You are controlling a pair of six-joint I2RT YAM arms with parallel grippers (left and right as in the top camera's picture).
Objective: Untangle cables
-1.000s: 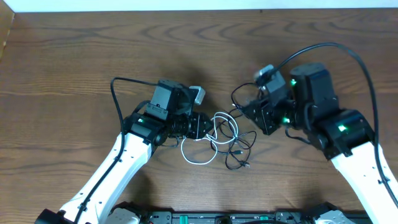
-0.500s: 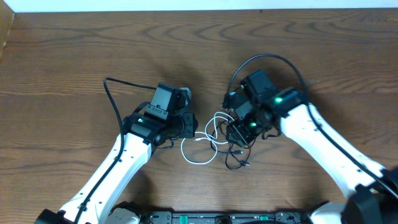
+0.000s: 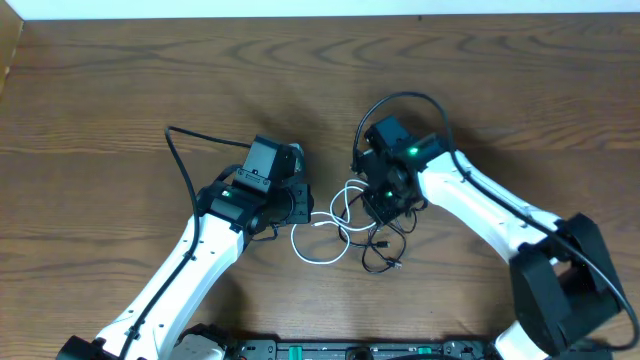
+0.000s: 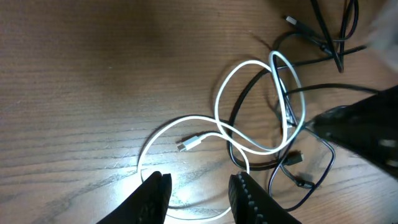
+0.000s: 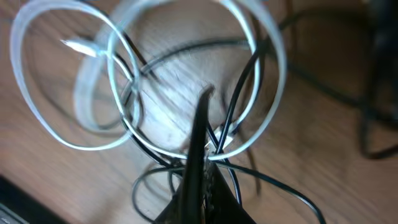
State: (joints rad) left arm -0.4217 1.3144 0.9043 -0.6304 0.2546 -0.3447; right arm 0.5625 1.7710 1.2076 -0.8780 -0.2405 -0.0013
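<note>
Wooden table (image 3: 120,110) | cables (image 3: 347,220): white loops tangled with black cords

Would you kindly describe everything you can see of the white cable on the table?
The white cable is a thin, flexible, smooth-looking cord lying in several loose loops on the wooden table. One small white plug lies free on the wood. Black cables thread through its loops, and the shut right gripper meets it at that tangle.

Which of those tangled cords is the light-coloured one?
The white cable, looped on the wood just ahead of the left gripper. The cords tangled with it are all black cables.
</note>
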